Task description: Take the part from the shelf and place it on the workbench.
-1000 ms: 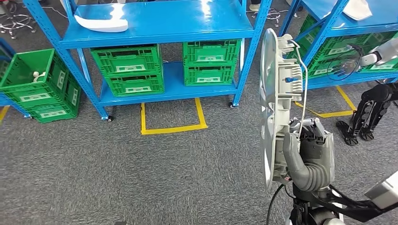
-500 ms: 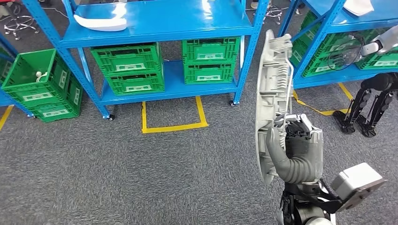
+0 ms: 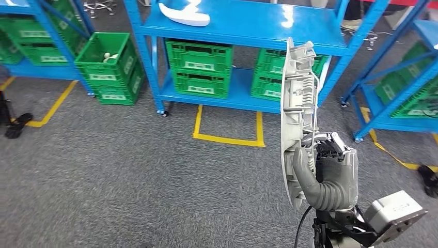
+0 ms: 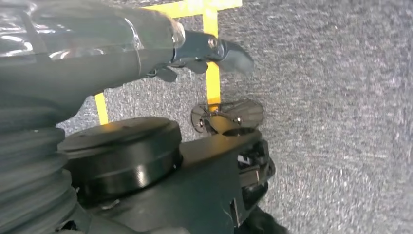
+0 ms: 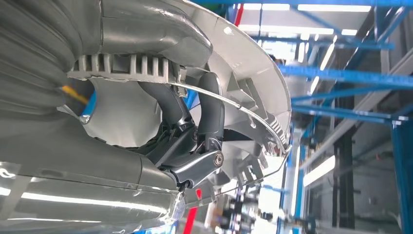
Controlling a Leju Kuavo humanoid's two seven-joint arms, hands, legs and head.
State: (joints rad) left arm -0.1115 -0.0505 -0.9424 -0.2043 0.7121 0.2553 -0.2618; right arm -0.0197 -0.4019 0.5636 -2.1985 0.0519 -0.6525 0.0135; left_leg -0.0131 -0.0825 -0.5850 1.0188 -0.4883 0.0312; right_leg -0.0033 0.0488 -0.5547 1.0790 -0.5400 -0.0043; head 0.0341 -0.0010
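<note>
Right hand, head view: right hand (image 3: 330, 170) closed around the lower half of the part (image 3: 297, 103), thumb on the near ribbed face, dark fingers hooked over the far edge; the part, a long grey-white moulded plastic panel, stands on end, upright, above the grey carpet (image 3: 129, 186).
Part, head view: its top end overlaps the front edge of the blue shelf (image 3: 248, 23); a thin white wire runs down its far side to the hand.
Surroundings, head view: green crates (image 3: 199, 70) stacked on the shelf's lower level; two stacked green crates, the top one open, on the floor by the shelf's left corner post; a white curved piece (image 3: 183, 14) lies near the top level's left end; yellow tape outline (image 3: 227, 129) on the carpet in front of the shelf.
Left hand, left wrist view: left hand (image 4: 214, 48) hangs over carpet and yellow tape, dark fingertip curled; whether it is spread or closed cannot be told; nothing seen in it.
Right hand, right wrist view: dark fingers (image 5: 212, 109) wrapped over the part's (image 5: 243, 63) ribbed rim and wire, thumb pressed on the opposite side; firm hold.
Change since earlier: whole scene has slid right and the shelf sits at a new angle, so the camera turned; hold on the part unchanged, panel upright as before.
</note>
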